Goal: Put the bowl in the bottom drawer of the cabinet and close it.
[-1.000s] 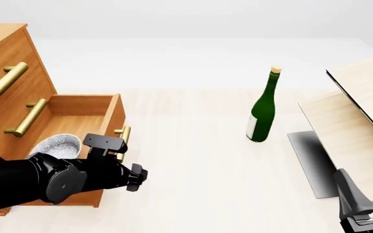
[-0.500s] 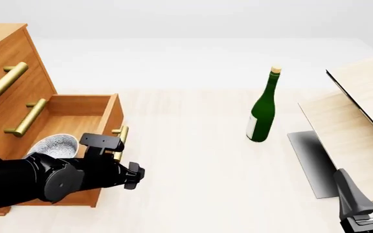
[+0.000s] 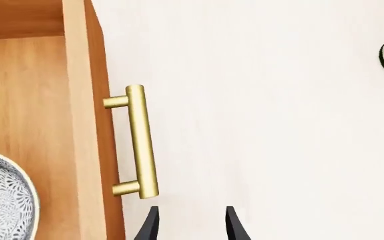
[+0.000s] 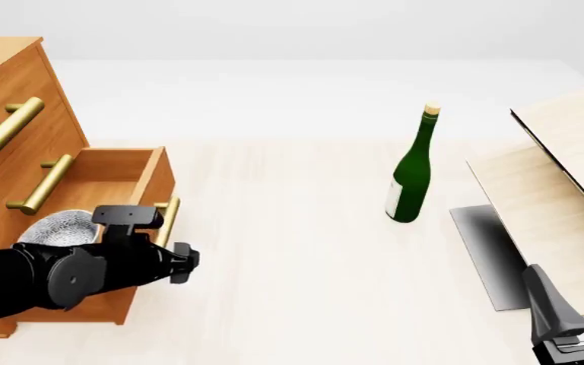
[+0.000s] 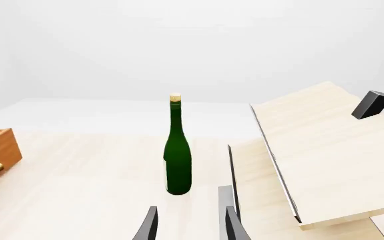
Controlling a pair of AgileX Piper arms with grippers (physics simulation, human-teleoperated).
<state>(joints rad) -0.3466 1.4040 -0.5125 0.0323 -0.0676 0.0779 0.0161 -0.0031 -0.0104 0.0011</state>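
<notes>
We see the bowl (image 4: pixel 57 229) lying in the part-open bottom drawer (image 4: pixel 119 179), just behind our left tool (image 3: pixel 188 227). That tool's fingers stand apart, gripping nothing, beside the drawer's handle (image 3: pixel 138 142); our right tool (image 5: pixel 188 227) is likewise spread and empty.

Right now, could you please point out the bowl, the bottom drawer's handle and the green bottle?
bowl (image 4: pixel 54 228): front view, speckled inside.
bottom drawer's handle (image 3: pixel 142 142): left wrist view, middle of the bar.
green bottle (image 5: pixel 177 160): right wrist view, body.

Everything I see is bright and evenly lit, a soft white wash with no clear light source. Renders stay crisp edge to edge, no blur, no bending. Only faint shading sits under the pale boards (image 4: pixel 535 205), and the brass handle (image 3: pixel 140 142) carries a gentle sheen, no harsh glare.
</notes>
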